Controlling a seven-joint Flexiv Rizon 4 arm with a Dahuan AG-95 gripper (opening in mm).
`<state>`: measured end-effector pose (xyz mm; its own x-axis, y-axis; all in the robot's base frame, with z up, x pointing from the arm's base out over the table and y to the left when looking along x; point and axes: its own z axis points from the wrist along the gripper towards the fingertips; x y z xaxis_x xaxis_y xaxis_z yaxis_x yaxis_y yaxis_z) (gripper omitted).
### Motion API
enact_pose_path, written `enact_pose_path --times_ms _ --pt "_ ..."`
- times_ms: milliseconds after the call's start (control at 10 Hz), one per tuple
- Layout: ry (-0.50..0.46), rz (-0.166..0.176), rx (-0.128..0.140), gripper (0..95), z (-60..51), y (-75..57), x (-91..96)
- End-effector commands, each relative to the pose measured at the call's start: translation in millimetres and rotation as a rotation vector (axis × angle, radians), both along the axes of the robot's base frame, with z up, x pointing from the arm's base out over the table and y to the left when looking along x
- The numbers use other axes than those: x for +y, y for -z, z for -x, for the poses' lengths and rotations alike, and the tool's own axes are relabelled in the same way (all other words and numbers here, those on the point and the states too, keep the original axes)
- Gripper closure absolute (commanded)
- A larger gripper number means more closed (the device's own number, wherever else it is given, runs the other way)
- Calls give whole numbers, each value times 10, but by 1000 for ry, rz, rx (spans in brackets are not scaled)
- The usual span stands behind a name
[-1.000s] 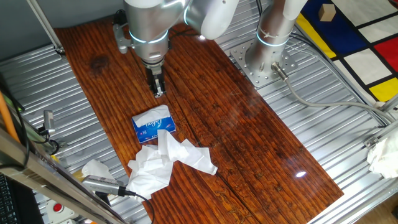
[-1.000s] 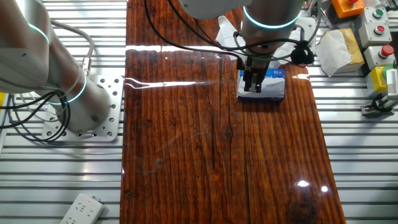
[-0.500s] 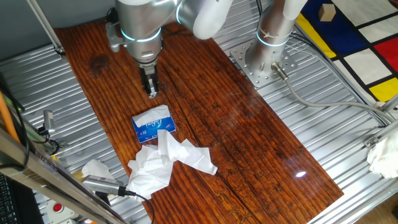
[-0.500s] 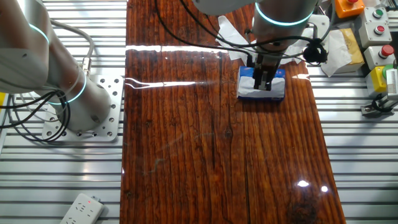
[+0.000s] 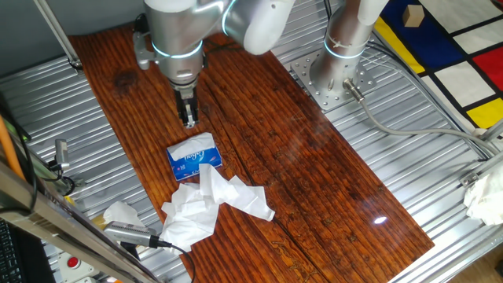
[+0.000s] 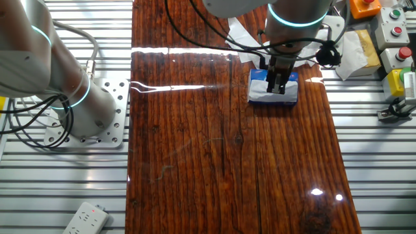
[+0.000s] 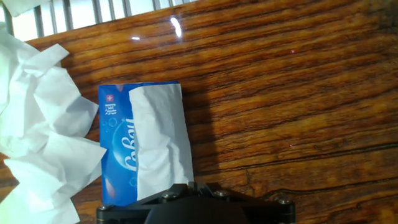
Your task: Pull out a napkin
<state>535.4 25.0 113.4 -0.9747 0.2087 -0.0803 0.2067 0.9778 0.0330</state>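
The blue pack [image 5: 189, 161] with white lettering lies on the wooden table, and it also shows in the hand view [image 7: 115, 152]. A narrow white napkin [image 7: 160, 140] sticks out of it and lies flat along its top. My gripper [image 5: 189, 120] hangs above the wood just behind the pack, with its jaws pressed together and nothing seen between them. In the other fixed view the gripper [image 6: 278, 86] stands in front of the pack [image 6: 291, 83]. In the hand view the gripper [image 7: 193, 184] is at the bottom edge, by the napkin's near end.
A larger mass of crumpled white tissue sheets [image 5: 211, 203] lies against the pack's front side, at the left in the hand view [image 7: 37, 143]. More tissue [image 6: 354, 52] and button boxes [image 6: 395, 29] sit on the metal bench beside the board.
My gripper has shifted a little toward the left front of the board and its jaws have stayed together. The pack, napkin and tissue mass have not moved.
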Motion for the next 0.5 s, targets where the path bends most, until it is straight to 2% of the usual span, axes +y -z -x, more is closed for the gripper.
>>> enact_pose_path --times_ms 100,300,400,500 --pt "11 0 7 950 -81 47 63" --pt "8 5 -9 950 -111 170 88" --pt "-5 2 -6 950 -89 247 68" --pt "-3 5 4 950 -90 246 67"
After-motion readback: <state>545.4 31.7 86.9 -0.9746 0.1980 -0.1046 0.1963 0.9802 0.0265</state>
